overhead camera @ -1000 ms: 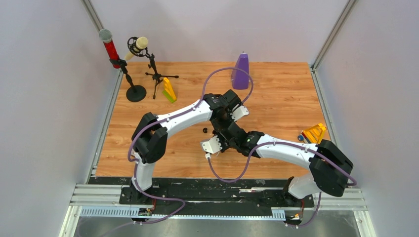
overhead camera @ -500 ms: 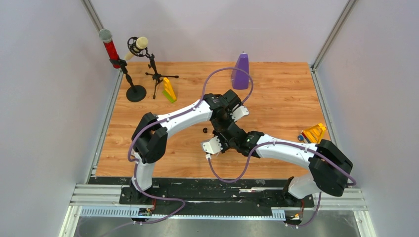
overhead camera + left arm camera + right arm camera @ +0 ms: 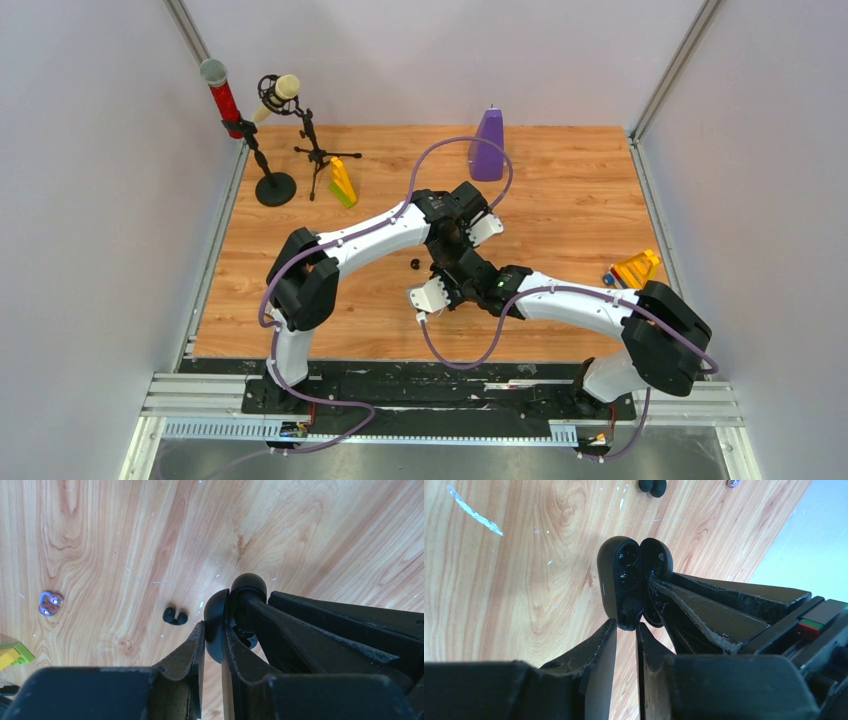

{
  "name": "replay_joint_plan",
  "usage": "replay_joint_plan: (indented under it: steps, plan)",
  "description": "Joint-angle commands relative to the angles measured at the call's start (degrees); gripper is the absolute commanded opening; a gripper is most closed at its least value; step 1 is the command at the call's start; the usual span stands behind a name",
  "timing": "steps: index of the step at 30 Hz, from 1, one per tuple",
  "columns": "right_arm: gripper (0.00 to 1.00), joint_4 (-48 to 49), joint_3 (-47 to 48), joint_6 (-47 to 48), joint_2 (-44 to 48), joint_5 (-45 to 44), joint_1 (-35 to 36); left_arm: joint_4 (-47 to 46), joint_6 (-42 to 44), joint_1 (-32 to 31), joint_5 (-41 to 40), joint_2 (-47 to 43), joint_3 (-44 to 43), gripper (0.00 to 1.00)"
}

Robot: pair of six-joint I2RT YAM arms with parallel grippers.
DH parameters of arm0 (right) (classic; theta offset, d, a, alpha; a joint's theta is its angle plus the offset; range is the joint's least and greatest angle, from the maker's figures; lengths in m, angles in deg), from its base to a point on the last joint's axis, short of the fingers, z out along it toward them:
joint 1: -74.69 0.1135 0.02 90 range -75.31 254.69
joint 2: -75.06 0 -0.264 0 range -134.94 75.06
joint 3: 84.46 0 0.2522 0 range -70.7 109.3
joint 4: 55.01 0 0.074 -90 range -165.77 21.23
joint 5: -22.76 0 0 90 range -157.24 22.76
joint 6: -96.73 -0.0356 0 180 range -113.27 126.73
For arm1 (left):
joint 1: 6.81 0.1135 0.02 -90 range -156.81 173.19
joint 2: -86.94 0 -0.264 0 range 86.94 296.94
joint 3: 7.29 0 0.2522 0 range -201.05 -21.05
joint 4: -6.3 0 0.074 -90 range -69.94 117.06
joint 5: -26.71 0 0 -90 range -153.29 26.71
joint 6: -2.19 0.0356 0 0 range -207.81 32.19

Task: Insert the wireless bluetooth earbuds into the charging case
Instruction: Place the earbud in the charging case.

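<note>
Grippers meet mid-table in the top view: left gripper [image 3: 449, 246] and right gripper [image 3: 456, 270] nose to nose over the wooden tabletop [image 3: 570, 210], hiding what is between them. Glossy black earbud pair [image 3: 414, 264] lies on the wood just beside them. Tall purple cone [image 3: 487, 145] stands well beyond.

Left wrist view: left gripper pressed tight on one thin half of the oval black charging case [image 3: 216, 611], seen edge-on. Black pair near the case but apart from it. Pale purple earbud pair [image 3: 50, 603] much farther out on the same side.

Right wrist view: case hinged open, wells facing the camera, apparently empty though dark. Right gripper's jaws stand a narrow slit apart with the case's end at their tips; whether they pinch it cannot be told.

Judged step: case held open, no bud loaded. Next move likely needs one gripper freed to fetch the black pair while the other steadies the case. Bare wood surrounds the case, and the table edges lie well away.
</note>
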Motion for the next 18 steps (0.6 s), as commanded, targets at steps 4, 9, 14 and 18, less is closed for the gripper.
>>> replay_joint_plan:
  steps: [4, 9, 14, 18]
  plan:
    - [0.23, 0.55, 2.92, -1.25, 1.25, -0.43, 0.04, -0.53, 0.49, -0.38, 0.51, -2.11, -0.36, 0.22]
    - [0.24, -0.25, 4.53, -2.58, 1.79, 0.44, -0.41, -0.57, 0.44, -0.39, 0.48, -2.19, -0.37, 0.22]
    - [0.25, -1.11, 5.39, -3.03, 2.25, 0.44, -0.67, -0.58, 0.49, -0.39, 0.60, -2.29, -0.37, 0.22]
    - [0.24, -4.47, 6.86, -4.54, 3.46, 0.36, -1.10, -0.55, 0.58, -0.39, 0.52, -2.37, -0.24, 0.22]
